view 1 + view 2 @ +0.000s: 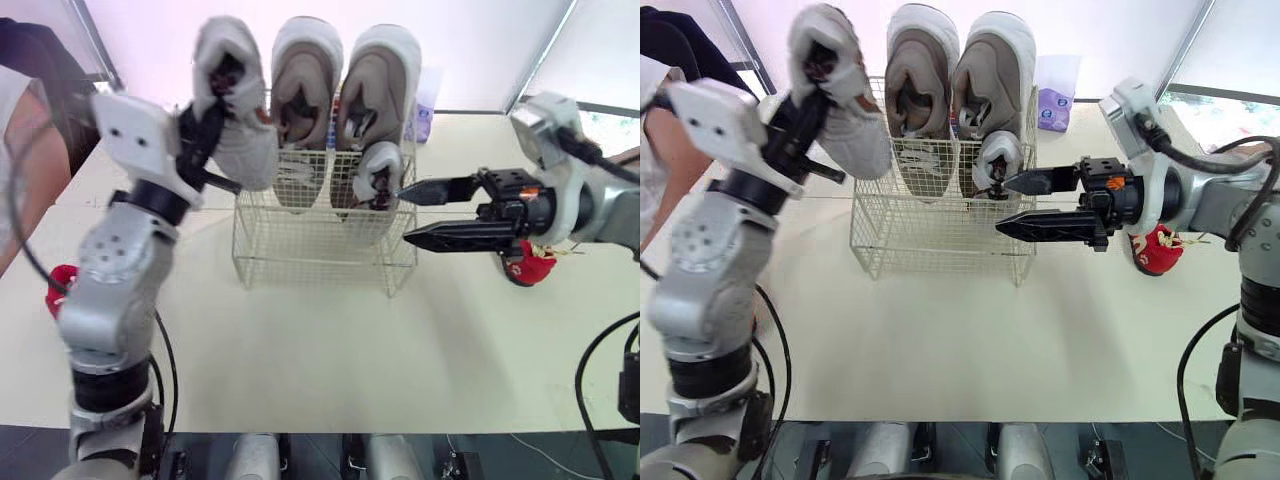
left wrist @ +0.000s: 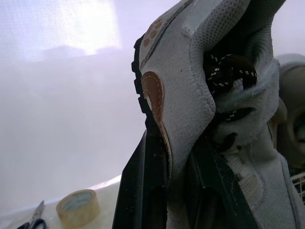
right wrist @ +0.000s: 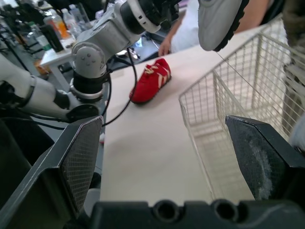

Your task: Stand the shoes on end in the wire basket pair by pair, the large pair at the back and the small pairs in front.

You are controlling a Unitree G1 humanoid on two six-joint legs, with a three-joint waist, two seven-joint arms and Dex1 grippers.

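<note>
Here, the left gripper is clamped on a small grey shoe, its fingers pinching the shoe's side wall. It holds the shoe in the air at 10 o'clock from the basket, close to the rim. The large pair stands on end along the basket's back. A second small shoe stands at the front right corner. The right gripper hovers at the basket's 3 o'clock, fingers wide apart and empty, the upper tip just beside that shoe. A red shoe lies on the table at 4 o'clock, and another red shoe lies at 8 o'clock.
</note>
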